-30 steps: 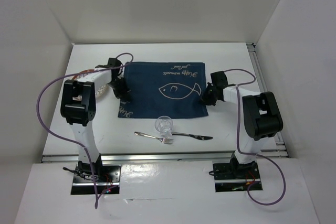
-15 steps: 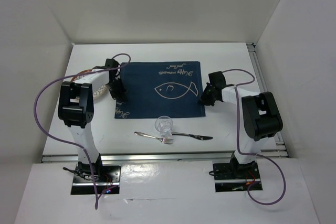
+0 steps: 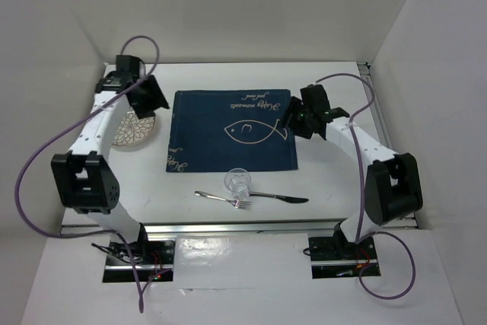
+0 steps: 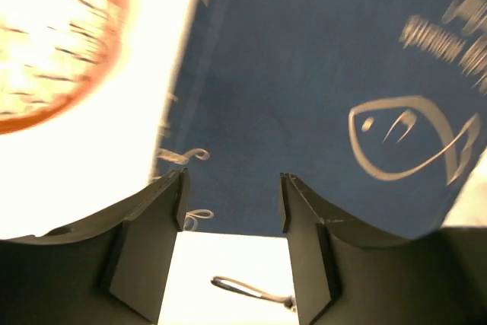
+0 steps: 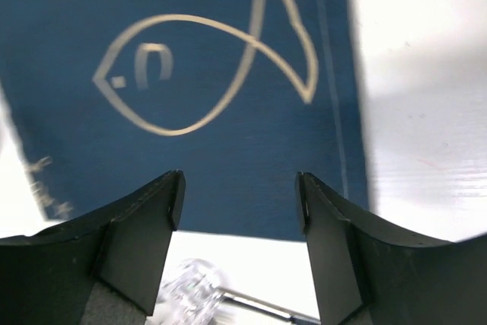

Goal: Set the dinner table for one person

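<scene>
Landmark: dark blue cloth placemat (image 3: 232, 131) with a gold fish outline. It lies flat near the middle of the large plain white rectangular table (image 3: 335, 176), which reaches out past it on all four sides. Writing: two lines of gold script along the placemat's far edge, upside down to the top camera, and more down its left edge. All are too small and blurred to read with certainty. All four placemat edges are straight and the corners flat. Round white plate with a petal pattern and orange rim (image 3: 135, 129) sits just left of the placemat, with a narrow strip of bare table between. Clear drinking glass (image 3: 237, 181) stands just beside the near edge, off the cloth. Silver metal fork (image 3: 222, 199) and silver metal knife (image 3: 280, 198) lie nearer than the glass, end to end, roughly parallel to that edge. Open room: bare table right of the placemat out to the metal rail (image 3: 371, 85), and a bare band beyond the far edge. Left claw (image 4: 233, 188) is near the far left corner, jaws apart, nothing between them. Right claw (image 5: 240, 188) is at the right edge, jaws apart, holding nothing.
</scene>
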Robot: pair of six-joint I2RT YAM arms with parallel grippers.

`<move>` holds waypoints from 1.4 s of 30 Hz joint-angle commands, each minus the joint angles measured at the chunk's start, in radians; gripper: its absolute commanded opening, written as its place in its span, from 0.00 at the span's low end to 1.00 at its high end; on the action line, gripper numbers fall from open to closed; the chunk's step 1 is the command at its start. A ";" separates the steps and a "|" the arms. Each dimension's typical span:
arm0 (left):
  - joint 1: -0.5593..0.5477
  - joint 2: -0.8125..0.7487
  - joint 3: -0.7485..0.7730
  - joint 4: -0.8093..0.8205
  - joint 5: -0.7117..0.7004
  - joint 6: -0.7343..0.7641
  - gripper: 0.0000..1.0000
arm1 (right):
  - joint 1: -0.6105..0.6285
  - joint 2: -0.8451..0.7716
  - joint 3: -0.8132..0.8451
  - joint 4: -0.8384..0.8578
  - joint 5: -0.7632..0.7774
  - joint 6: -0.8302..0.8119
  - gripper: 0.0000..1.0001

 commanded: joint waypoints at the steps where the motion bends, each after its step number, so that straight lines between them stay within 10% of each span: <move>1: 0.125 -0.112 -0.037 -0.034 -0.039 -0.006 0.67 | 0.013 -0.106 0.042 -0.047 0.002 -0.039 0.72; 17: 0.508 -0.119 -0.380 0.199 0.182 -0.061 0.91 | 0.022 -0.260 -0.076 -0.072 -0.077 -0.096 0.82; 34: 0.521 0.162 -0.334 0.369 0.148 -0.164 0.72 | 0.022 -0.291 -0.130 -0.052 -0.086 -0.125 0.86; 38: 0.521 0.190 -0.315 0.392 0.157 -0.173 0.51 | 0.022 -0.291 -0.130 -0.061 -0.077 -0.134 0.86; 42: 0.521 0.190 -0.291 0.371 0.184 -0.173 0.00 | 0.022 -0.291 -0.130 -0.072 -0.077 -0.134 0.86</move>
